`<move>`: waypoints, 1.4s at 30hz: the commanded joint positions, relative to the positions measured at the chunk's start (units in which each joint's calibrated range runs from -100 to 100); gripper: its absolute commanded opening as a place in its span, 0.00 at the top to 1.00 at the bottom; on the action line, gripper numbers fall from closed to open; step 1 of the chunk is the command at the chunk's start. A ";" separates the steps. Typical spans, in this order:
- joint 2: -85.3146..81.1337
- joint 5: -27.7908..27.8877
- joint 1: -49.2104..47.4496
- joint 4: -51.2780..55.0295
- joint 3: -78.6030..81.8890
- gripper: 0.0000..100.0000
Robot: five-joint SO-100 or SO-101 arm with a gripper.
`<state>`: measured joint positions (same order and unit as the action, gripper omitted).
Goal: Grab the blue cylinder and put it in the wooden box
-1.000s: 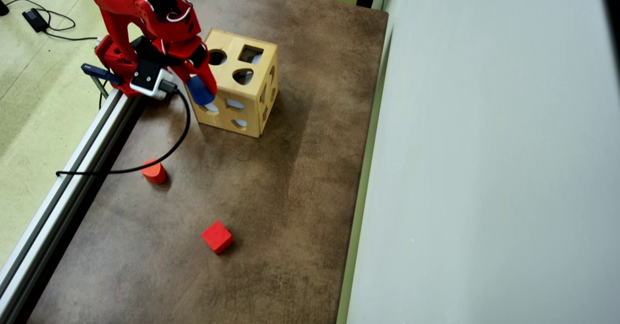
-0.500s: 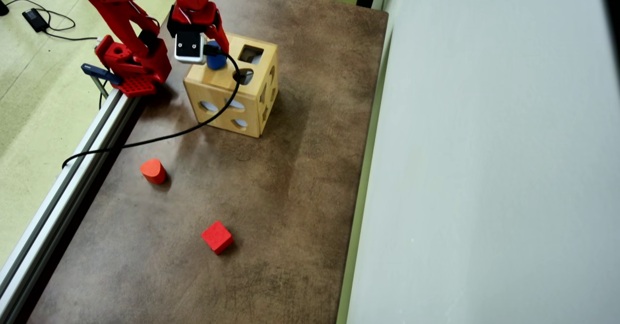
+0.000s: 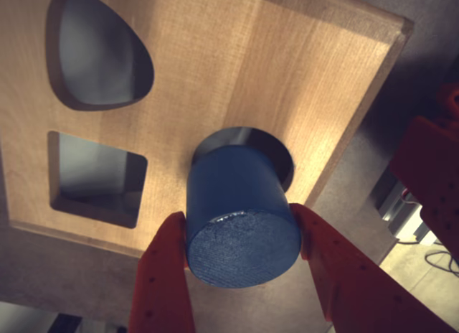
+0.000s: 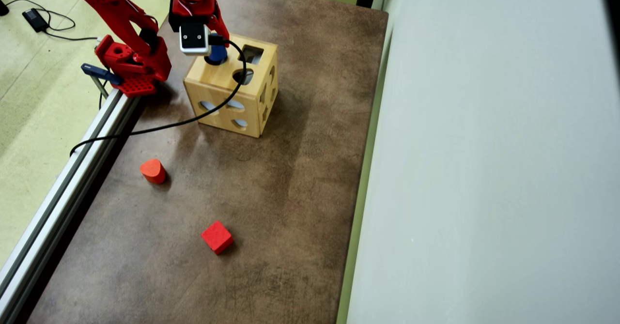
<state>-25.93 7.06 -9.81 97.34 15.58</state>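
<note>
Since half a second ago the blue cylinder is sinking lower, its far end now entering the round hole in the wooden box: insertion looks nearly done. The fingers are clamping it at three and nine o'clock.

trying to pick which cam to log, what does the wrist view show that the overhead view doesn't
Only the wrist view shows both fingertips against the blue cylinder's sides.

Only the overhead view shows the orange-red rounded block and the red cube.

Both show the cylinder over the box top, plus its square hole.
</note>
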 commanded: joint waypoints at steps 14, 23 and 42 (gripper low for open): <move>-1.97 -0.34 0.45 0.33 1.33 0.85; -2.31 -0.39 0.52 0.41 1.33 0.72; -49.10 -0.39 0.52 0.33 4.37 0.72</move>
<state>-68.22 6.81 -9.45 97.34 19.82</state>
